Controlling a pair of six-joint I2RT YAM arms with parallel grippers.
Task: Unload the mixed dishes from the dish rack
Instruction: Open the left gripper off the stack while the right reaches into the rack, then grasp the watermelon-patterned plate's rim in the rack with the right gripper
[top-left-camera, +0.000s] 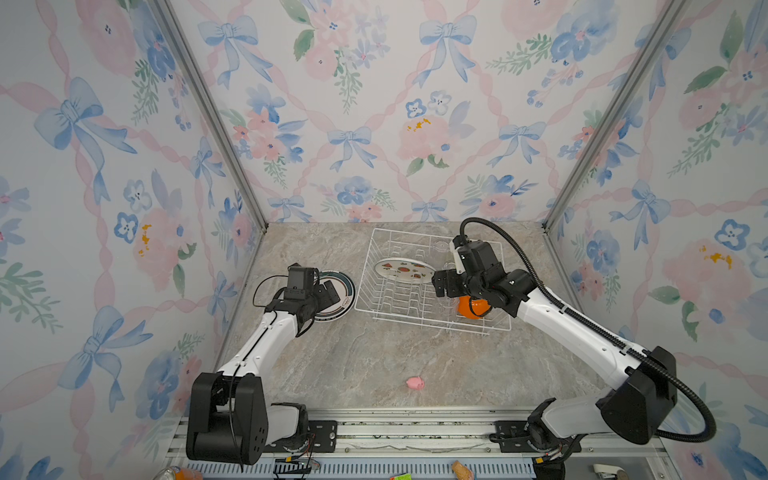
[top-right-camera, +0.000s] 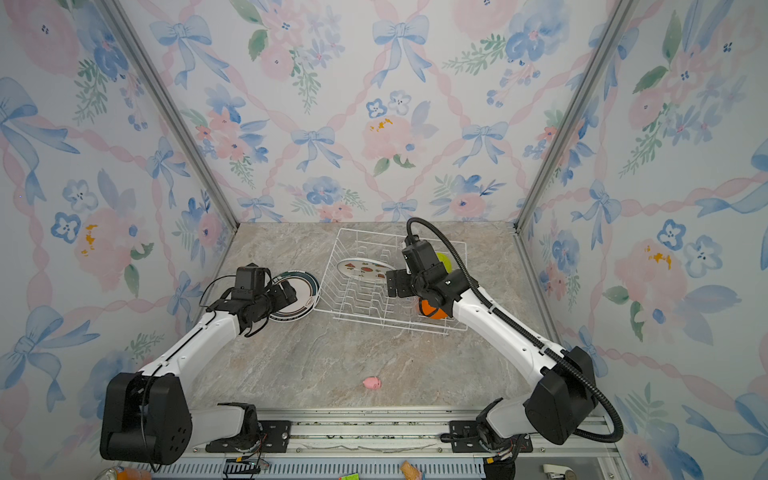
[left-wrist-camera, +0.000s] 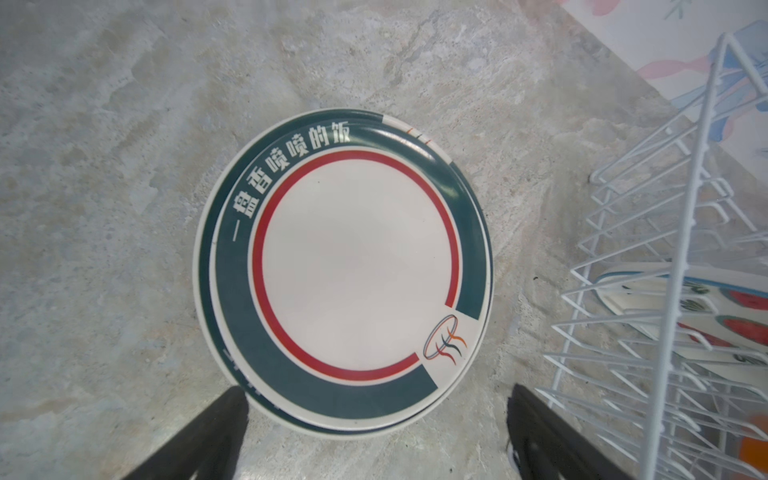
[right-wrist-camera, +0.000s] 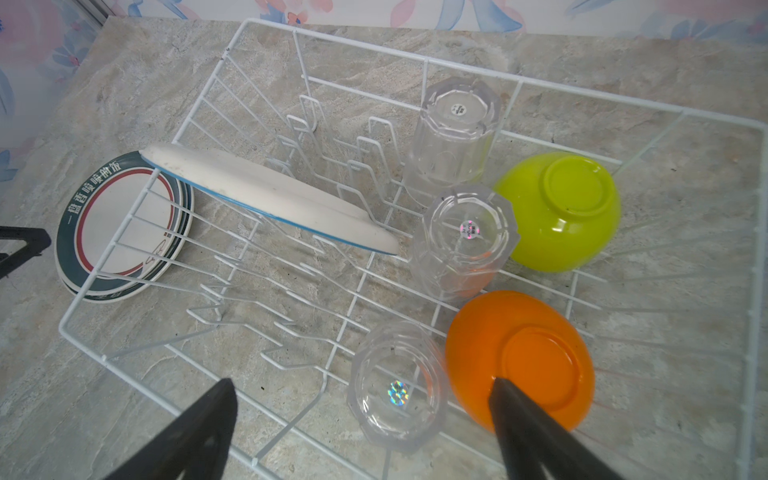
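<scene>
The left pincer is hovering spread and empty over green-rimmed plates stacked on the surface at the dish rack's nine o'clock. The right pincer, also spread, is hanging over the nearest glass, with the orange bowl at its three o'clock. The fruit-print plate is probably the next pick, calling for a tilted move left to its right end and squeeze. Beyond, two glasses and the lime-green bowl are waiting.
</scene>
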